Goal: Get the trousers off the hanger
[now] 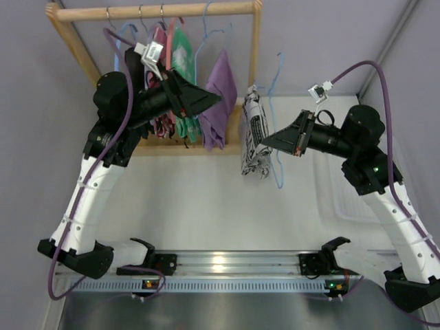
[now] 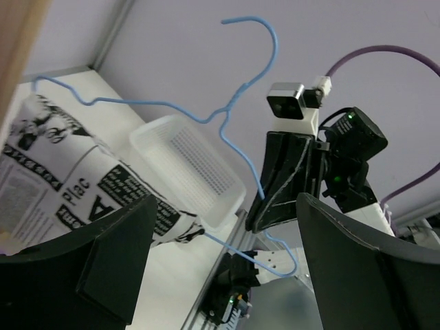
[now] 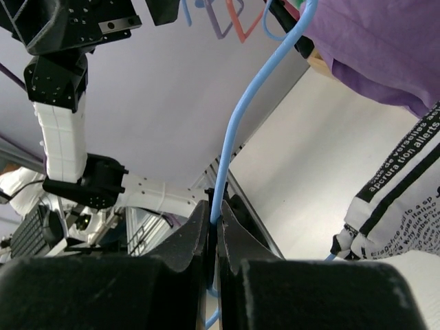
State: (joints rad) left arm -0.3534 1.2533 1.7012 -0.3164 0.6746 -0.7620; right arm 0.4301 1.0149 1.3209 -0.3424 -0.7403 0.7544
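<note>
The trousers, white with dense black print, hang folded over the light-blue wire hanger above the table, right of the rack. My right gripper is shut on the hanger's wire; the right wrist view shows the jaws pinching the wire, with the trousers to the right. My left gripper is open and empty, raised left of the trousers and pointing at them. In the left wrist view its fingers frame the hanger; the trousers sit at the left.
A wooden rack at the back holds several hangers with a purple garment and a green patterned top. A white basket stands on the table at the right. The left arm reaches in front of the rack.
</note>
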